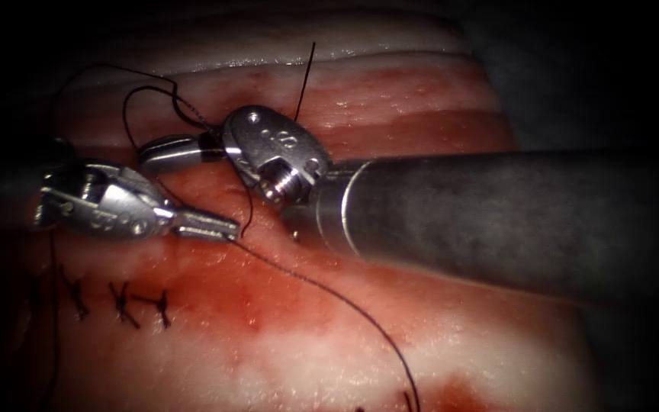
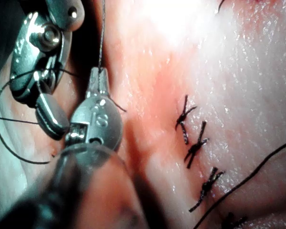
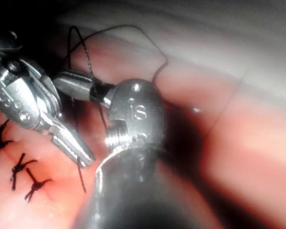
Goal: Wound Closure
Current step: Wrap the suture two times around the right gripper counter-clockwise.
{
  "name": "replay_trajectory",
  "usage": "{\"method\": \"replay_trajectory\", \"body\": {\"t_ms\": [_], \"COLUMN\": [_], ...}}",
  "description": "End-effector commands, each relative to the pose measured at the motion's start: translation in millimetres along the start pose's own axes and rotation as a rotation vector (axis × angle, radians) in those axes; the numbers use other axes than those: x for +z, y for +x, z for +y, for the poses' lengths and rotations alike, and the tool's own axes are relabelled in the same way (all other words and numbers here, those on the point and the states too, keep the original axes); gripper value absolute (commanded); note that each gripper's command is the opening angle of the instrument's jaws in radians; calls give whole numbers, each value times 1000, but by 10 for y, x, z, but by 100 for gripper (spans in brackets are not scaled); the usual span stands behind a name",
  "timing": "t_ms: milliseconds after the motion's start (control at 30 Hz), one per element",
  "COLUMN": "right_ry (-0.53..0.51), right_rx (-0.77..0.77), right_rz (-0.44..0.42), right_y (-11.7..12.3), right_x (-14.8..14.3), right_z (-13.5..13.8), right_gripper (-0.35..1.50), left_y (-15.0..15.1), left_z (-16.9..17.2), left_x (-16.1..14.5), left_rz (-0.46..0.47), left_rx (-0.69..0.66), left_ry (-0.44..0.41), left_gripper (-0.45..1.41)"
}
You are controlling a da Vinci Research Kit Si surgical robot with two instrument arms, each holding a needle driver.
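Note:
My left tool (image 1: 219, 226) lies left of the cut's open part, jaws pointing right and shut on the dark thread (image 1: 329, 294), which trails down to the right across the tissue (image 1: 284, 351). In the left wrist view the same jaws (image 2: 99, 81) pinch the thread (image 2: 102, 38). My right tool (image 1: 163, 152) reaches in from the right, just above the left tool, with its jaws shut. A loop of thread (image 1: 206, 137) is wound around it behind the jaws. The right wrist view shows those jaws (image 3: 66, 81) with thread (image 3: 88, 62) draped over them, and the left tool (image 3: 83, 155) to their left.
Three tied stitches (image 1: 120, 301) close the cut at the lower left, seen too as stitches (image 2: 196, 148) and stitches (image 3: 19, 169). Red fluid (image 1: 253, 305) stains the tissue around them. A free thread end (image 1: 306, 72) rises behind the right tool's wrist. The right shaft (image 1: 497, 214) covers the middle right.

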Motion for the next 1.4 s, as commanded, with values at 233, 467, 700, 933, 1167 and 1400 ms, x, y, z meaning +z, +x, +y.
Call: {"method": "replay_trajectory", "body": {"t_ms": [233, 467, 700, 933, 1167, 1400], "right_ry": [-8, -11, -11, 0, 4, -1], "right_rx": [32, 72, 121, 190, 246, 249], "right_rz": [19, 26, 48, 107, 110, 152], "right_y": [9, 13, 26, 38, 29, 16], "right_x": [18, 24, 24, 27, 30, 31], "right_z": [-1, -8, -6, 0, -2, -3], "right_gripper": [-35, -35, -35, -35, -35, 34], "left_y": [11, 7, -2, -1, 2, 8], "left_z": [-7, -14, -14, -14, -15, -13], "left_x": [14, 20, 15, 18, 23, 28], "left_rz": [2, 8, -3, -5, -10, -14], "left_rx": [24, 36, 39, 38, 37, 45], "left_ry": [5, 7, 10, 14, 17, 19], "left_gripper": [-45, -45, -45, -45, -45, -45]}}
